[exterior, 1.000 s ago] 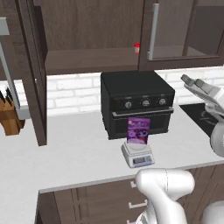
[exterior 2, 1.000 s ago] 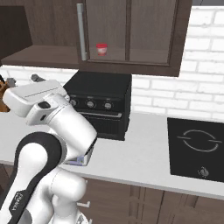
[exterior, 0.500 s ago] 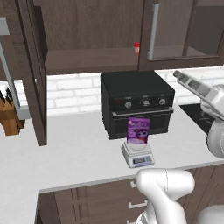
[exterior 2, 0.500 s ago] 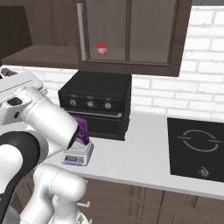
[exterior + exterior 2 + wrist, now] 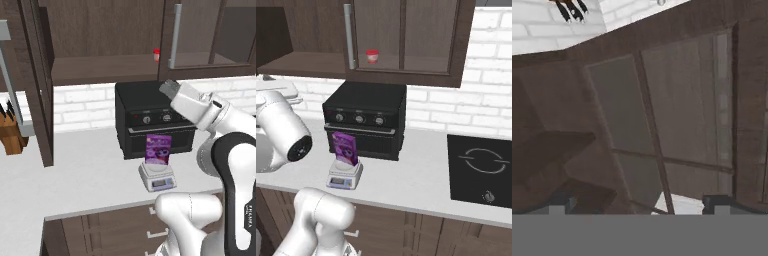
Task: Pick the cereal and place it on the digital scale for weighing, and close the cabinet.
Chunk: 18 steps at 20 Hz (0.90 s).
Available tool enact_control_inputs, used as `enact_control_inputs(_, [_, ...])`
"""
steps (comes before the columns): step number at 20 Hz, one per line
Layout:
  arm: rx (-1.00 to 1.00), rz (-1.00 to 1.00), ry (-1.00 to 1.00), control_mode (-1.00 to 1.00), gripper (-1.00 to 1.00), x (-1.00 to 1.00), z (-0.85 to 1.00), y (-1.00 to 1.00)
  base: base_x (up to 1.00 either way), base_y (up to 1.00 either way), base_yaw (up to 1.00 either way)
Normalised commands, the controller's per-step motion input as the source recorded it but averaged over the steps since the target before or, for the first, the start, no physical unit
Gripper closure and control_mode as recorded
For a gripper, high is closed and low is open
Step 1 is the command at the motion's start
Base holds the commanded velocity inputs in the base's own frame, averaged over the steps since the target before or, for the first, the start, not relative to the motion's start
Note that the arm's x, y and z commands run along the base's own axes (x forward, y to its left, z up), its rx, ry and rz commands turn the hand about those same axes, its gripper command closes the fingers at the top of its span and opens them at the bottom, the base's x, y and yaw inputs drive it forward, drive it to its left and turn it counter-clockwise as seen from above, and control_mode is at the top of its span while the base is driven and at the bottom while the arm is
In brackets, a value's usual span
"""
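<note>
Cereal (image 5: 158,149) upright on digital scale (image 5: 157,177); cabinet (image 5: 35,85) open

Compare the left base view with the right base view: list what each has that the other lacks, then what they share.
Left base view alone: the knife block at the left edge and the open cabinet door swung out toward the camera. Right base view alone: the black cooktop set in the counter. Both: the cereal standing on the scale, the black oven behind them, and the red cup on the cabinet shelf.
</note>
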Motion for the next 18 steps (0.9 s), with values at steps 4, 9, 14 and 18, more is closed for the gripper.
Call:
enact_control_inputs(4, [0.42,-0.16,-0.50,-1.00,-1.00,0.00,-0.78,0.52,0.00,0.00,0.00])
enact_control_inputs(9, [0.55,0.07,-0.57,-1.00,-1.00,0.00,-0.94,0.55,0.00,0.00,0.00])
enact_control_inputs(14, [0.25,0.26,-0.38,-1.00,-1.00,0.32,-1.00,0.98,0.00,0.00,0.00])
enact_control_inputs(18, [0.09,0.14,-0.14,-1.00,-1.00,0.67,-1.00,1.00,0.00,0.00,0.00])
